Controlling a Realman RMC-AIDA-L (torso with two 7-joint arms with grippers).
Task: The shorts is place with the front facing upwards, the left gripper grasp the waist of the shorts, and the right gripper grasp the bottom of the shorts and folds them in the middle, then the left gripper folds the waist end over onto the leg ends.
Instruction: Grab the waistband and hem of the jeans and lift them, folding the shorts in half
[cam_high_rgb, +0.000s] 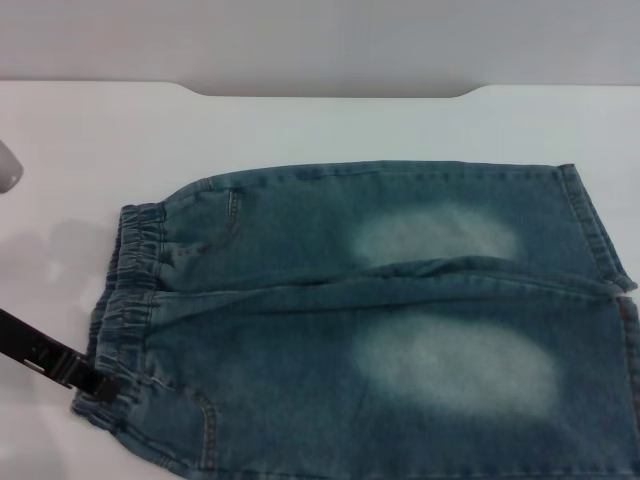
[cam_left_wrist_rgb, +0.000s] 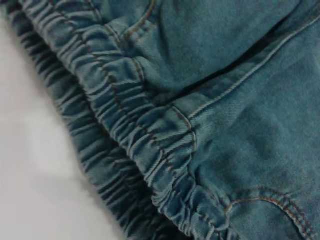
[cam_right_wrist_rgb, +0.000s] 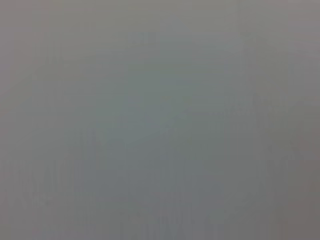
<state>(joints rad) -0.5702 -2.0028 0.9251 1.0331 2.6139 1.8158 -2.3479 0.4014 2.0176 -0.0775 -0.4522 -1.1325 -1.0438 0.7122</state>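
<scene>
The shorts (cam_high_rgb: 400, 320) lie flat on the white worktop (cam_high_rgb: 320, 125), front up, spread from near its left edge to its right edge and running off the near edge. They are blue denim with a soft woven grain, and each thigh carries a pale, faded oval patch. A raised seam fold runs lengthwise between the two legs. The waist (cam_high_rgb: 135, 290) is the narrow end, toward the left edge: a gathered elastic band, puckered into close ridges with tan stitching along it. Curved pocket seams sit just inside it. The leg ends (cam_high_rgb: 600, 235) form the wide end at the right edge, with a straight stitched hem visible on the far leg.

The left gripper (cam_high_rgb: 95, 385) reaches in from the near left corner as a thin black bar, its tip touching the waist at the near side. Whether its fingers are apart or together I cannot tell. Its wrist view shows the ruffled waist (cam_left_wrist_rgb: 150, 145) close up against the worktop.

The right wrist view shows only a plain grey field.
</scene>
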